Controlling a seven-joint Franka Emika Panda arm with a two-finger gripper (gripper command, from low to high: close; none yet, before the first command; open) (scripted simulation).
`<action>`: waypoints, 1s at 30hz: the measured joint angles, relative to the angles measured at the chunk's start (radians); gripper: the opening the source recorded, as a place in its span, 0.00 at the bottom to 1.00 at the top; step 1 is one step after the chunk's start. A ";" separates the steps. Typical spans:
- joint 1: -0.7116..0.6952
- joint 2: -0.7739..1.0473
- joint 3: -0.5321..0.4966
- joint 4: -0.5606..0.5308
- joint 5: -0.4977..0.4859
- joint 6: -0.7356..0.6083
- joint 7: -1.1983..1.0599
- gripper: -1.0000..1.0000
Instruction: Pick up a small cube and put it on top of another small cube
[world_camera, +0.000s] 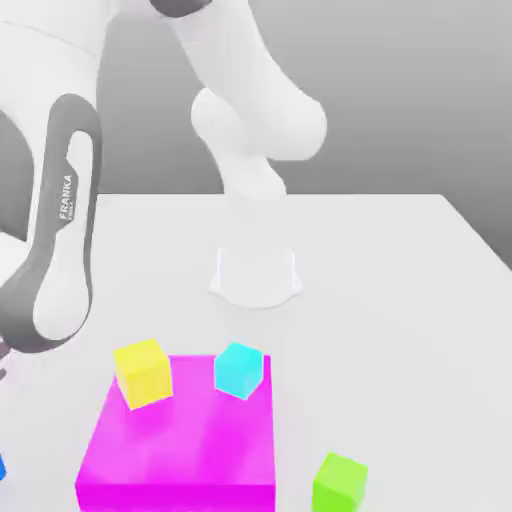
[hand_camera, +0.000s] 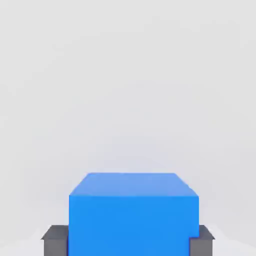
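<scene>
- In the hand view the hand has its two dark grey fingers standing on either side of the small blue cube, right against its side faces; they are pinching the cube between them.
- The cube's top face and the face toward the camera show plainly, and both are the same flat blue.
- Beyond the cube in the hand view lies the bare white counter.
- In the exterior view a sliver of the blue cube shows by the near edge of the counter, at the exterior view's left, with the white and grey arm reaching down toward it.
- A large magenta block sits near the counter's near edge; a yellow cube and a cyan cube rest on its top, apart from each other, along its far side.
- A green cube stands on the counter just beside the magenta block, on the exterior view's right.
- The arm's round white base stands at the middle of the counter.
- Behind the counter is a plain grey backdrop.
</scene>
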 joint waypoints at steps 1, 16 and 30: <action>0.000 0.019 0.000 0.004 0.000 0.014 0.001 0.00; 0.078 -0.410 0.041 -0.250 -0.150 -0.210 -0.164 0.00; 0.232 -0.796 0.045 -0.566 0.022 -0.233 -0.616 0.00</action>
